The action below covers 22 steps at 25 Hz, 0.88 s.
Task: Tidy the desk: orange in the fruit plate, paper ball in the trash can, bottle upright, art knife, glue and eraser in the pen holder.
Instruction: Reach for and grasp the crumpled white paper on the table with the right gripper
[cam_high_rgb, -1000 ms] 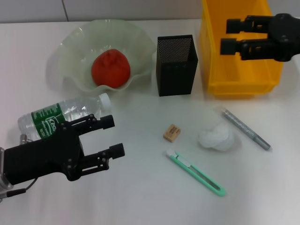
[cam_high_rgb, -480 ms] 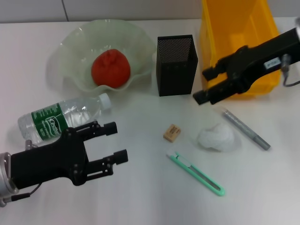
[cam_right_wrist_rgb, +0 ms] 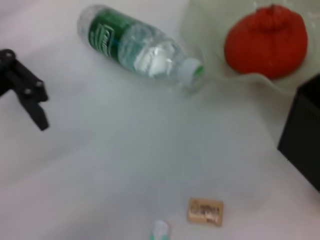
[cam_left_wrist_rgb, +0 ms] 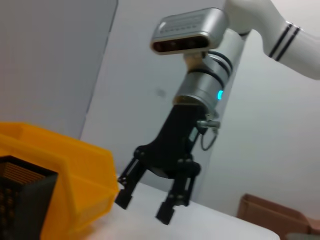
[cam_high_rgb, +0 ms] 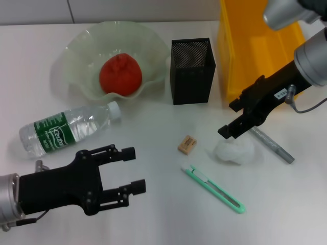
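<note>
Now right claw (cam_high_rgb: 231, 118) spread above crumpled white paper ball (cam_high_rgb: 234, 151).

open tabletop (cam_high_rgb: 153, 214) centre, pen holder (cam_high_rgb: 192, 71) and bin (cam_high_rgb: 255, 56) behind

The smooth matt white bench (cam_high_rgb: 153, 214) carries a glossy, translucent pale-green wavy glass-like plate (cam_high_rgb: 82, 56), a black metal mesh pen holder (cam_high_rgb: 192, 71), a shiny yellow plastic bin (cam_high_rgb: 255, 46), a clear plastic bottle with green label (cam_high_rgb: 69, 127), and a crumpled white paper ball (cam_high_rgb: 234, 151).
</note>
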Available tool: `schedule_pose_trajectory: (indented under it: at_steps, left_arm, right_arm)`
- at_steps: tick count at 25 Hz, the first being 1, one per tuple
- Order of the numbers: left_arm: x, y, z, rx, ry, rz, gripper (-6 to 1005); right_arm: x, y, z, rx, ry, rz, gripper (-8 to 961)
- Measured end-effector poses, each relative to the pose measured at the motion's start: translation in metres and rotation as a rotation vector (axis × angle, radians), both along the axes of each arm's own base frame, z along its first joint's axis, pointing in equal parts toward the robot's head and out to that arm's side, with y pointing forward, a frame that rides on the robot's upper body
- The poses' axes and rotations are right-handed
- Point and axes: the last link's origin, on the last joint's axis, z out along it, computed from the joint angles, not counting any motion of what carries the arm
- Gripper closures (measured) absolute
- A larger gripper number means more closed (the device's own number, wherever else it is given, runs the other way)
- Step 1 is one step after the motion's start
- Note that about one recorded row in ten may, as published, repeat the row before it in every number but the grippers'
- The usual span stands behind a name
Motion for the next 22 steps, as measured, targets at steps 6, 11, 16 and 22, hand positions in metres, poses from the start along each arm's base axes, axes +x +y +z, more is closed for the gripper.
schedule_pose_trajectory:
  at_steps: [6, 11, 16, 22]
  left_arm:
    - [0.007, 0.001, -0.007, -0.039, 0.018, -0.052, 265]
    - [0.01, 0.004, -0.01, -0.05, 0.029, -0.067, 265]
    - [0.009, 0.006, -0.01, -0.042, 0.035, -0.061, 265]
    - [0.009, 0.007, -0.01, -0.037, 0.037, -0.058, 266]
  right_arm:
    - [0.008, 0.003, -0.008, -0.004, -0.053, -0.026, 145]
    - [0.012, 0.004, -0.019, -0.003, -0.104, -0.024, 146]
    - [0.014, 0.004, -0.024, -0.011, -0.118, -0.026, 146]
    - [0.017, 0.001, -0.031, -0.039, -0.135, -0.029, 146]
